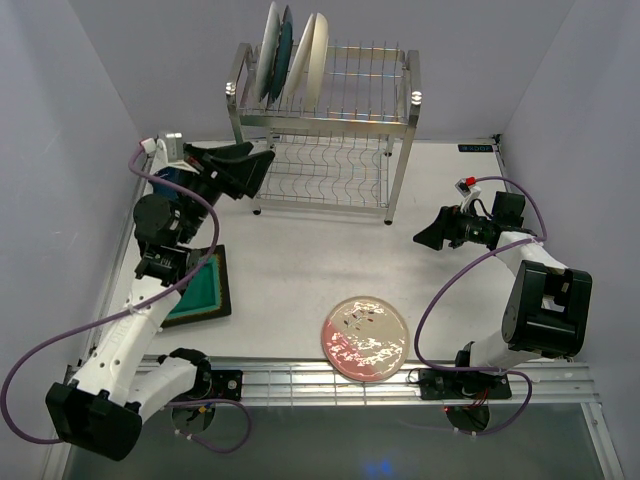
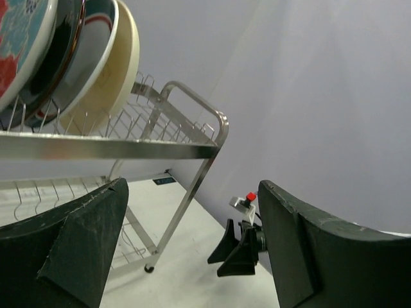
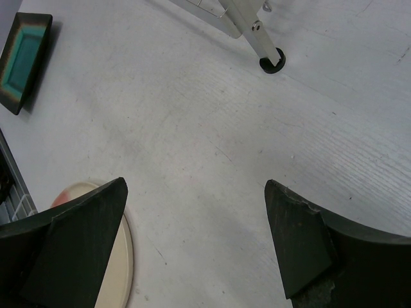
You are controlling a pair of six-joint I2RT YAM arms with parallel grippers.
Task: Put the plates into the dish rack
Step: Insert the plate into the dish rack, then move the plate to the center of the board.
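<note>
We see the white surface with the dish rack standing at its far side, a steel wire frame of two tiers. Four plates stand on edge in the left end of the rack's upper tier, packed close together: a red and teal patterned plate outermost, then a dark plate, a white plate with a coloured rim, and a cream plate nearest the rack's middle. The rack's lower tier holds no plates that we can make out.

In front of the rack, well apart from it, a pink speckled plate lies flat near the front edge. A square green plate lies in front of the rack's left end, partly under the left arm.

The left gripper hangs just in front of the rack's left front post, jaws wide and holding nothing. The right gripper hangs in front of the rack's right front leg, jaws also wide and empty.
</note>
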